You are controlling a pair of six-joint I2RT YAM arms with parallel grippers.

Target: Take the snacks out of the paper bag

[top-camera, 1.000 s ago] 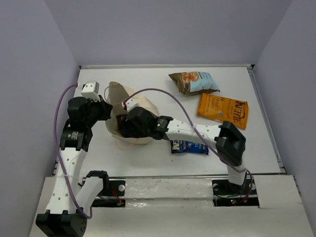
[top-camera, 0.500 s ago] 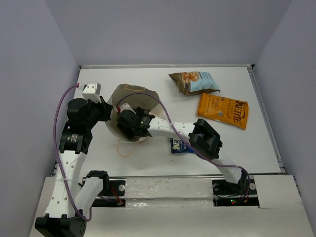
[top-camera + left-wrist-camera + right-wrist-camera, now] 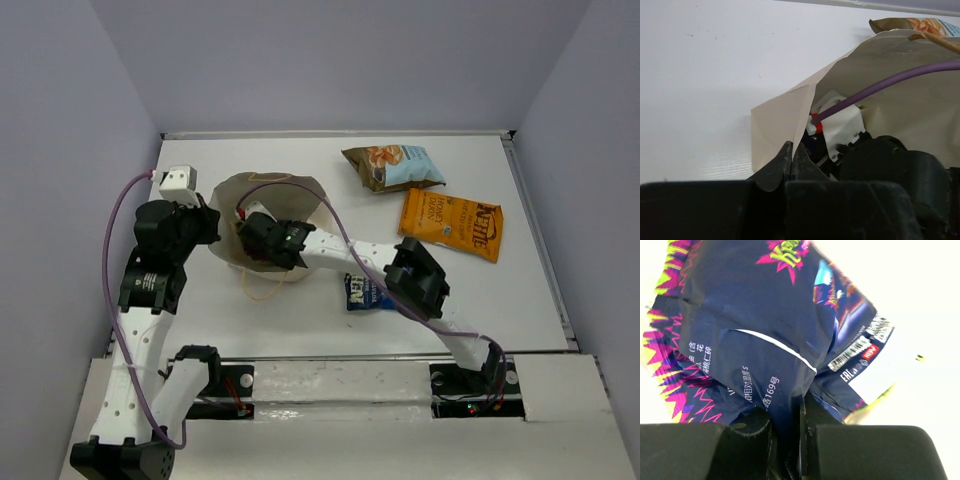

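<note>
The tan paper bag lies on the table left of centre, its mouth gaping. My left gripper is shut on the bag's left edge; in the left wrist view the fingertips pinch the paper wall. The right gripper reaches inside the bag. In the right wrist view it is shut on a fold of the dark purple-blue snack bag. Three snacks lie outside: light blue and brown, orange, and blue with white lettering partly under the right arm.
The right arm's purple cable arcs over the bag's mouth and shows inside it in the left wrist view. A cord handle trails from the bag toward the near edge. Grey walls enclose the white table.
The right gripper went deeper into the paper bag and closed on the dark snack bag. The bag's mouth has spread wider, and the left gripper shifted slightly away with the edge.
</note>
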